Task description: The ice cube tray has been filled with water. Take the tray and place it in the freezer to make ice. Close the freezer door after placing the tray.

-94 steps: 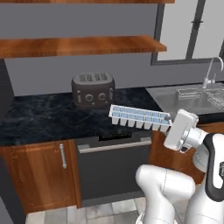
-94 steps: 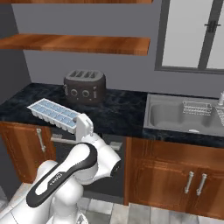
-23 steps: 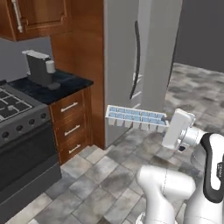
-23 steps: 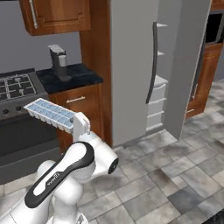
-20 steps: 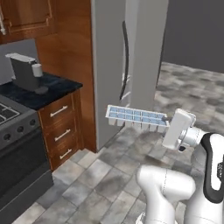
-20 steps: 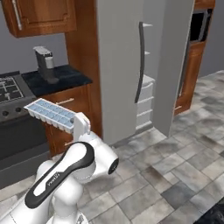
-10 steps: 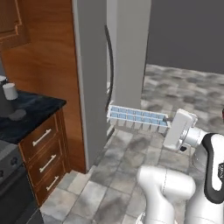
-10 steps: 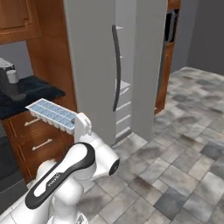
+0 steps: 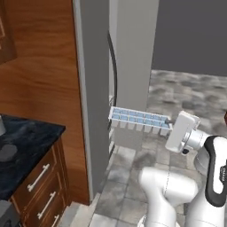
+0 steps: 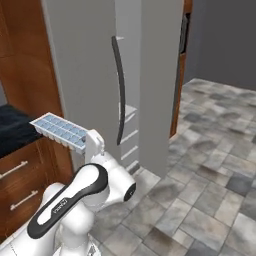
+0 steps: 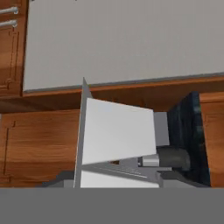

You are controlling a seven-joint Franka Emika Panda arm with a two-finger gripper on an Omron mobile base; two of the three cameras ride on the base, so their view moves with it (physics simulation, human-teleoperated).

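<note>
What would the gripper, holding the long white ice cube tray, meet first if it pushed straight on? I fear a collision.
Probably the wooden cabinetry beside the freezer: the long white ice cube tray, held out by the gripper, would touch it first, though depth is unclear.

The arm rises from the base in a folded pose: the white upper link bends at a dark elbow joint, and the forearm reaches forward at mid height. The wrist ends in a white, box-shaped hand (image 9: 174, 131) held roughly level, with its palm facing left in the left base view. The hand (image 10: 85, 140) is clamped on one end of the ice cube tray (image 9: 139, 120), which is carried horizontally.
</note>
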